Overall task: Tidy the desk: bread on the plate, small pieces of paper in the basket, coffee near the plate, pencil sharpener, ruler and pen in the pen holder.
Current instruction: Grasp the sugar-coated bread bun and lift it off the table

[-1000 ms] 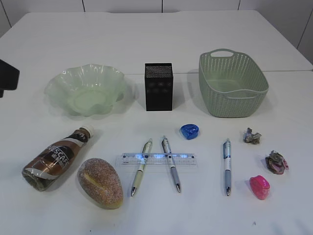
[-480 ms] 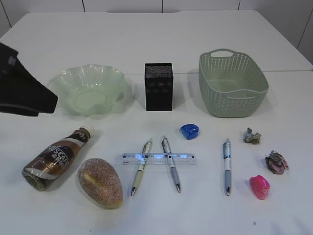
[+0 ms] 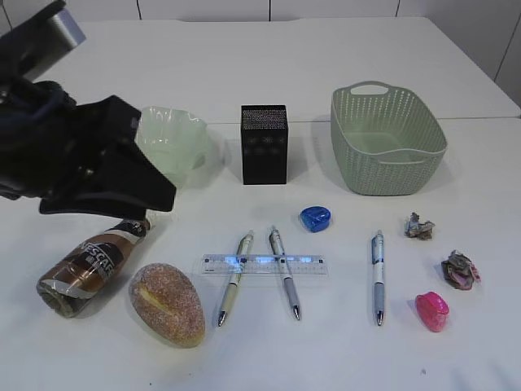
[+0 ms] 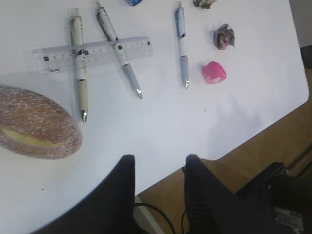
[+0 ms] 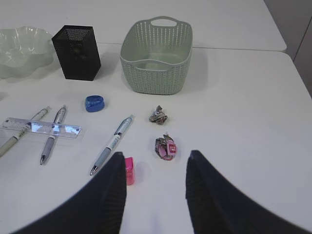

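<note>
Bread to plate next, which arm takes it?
Left. The left arm is over the desk's left side, near the bread and plate, and the left gripper is open and empty. The right gripper looks at the paper scraps and basket on the far side.

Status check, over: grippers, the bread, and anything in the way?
Left gripper and right gripper both open, empty. Bread on the desk, not on the plate. Coffee lies beside it.
</note>
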`<act>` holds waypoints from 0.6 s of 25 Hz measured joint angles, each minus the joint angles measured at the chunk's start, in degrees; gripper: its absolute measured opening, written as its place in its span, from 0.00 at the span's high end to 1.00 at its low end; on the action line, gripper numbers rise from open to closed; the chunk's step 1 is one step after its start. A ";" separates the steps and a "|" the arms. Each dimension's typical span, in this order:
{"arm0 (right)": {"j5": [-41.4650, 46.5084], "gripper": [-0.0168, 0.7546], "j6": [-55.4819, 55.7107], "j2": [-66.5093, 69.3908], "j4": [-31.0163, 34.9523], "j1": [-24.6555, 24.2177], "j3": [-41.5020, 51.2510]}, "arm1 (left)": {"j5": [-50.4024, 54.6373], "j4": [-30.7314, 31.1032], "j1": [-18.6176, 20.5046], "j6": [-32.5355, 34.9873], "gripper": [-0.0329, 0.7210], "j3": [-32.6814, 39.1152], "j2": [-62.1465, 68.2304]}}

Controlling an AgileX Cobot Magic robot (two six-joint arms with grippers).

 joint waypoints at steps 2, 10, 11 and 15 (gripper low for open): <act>0.00 0.55 0.00 0.00 0.00 0.00 0.00 | -1.95 -2.08 0.00 -0.12 0.64 0.00 1.41; -0.44 0.55 0.00 0.00 0.00 0.00 0.00 | -4.72 -5.69 0.00 -0.19 0.64 0.00 6.23; -0.44 0.55 0.00 0.00 0.00 0.00 0.00 | -4.44 -5.25 0.00 -0.19 0.64 0.00 6.69; -0.44 0.55 0.00 0.00 0.00 0.00 0.00 | -0.93 -2.00 0.00 -1.03 0.64 0.00 8.04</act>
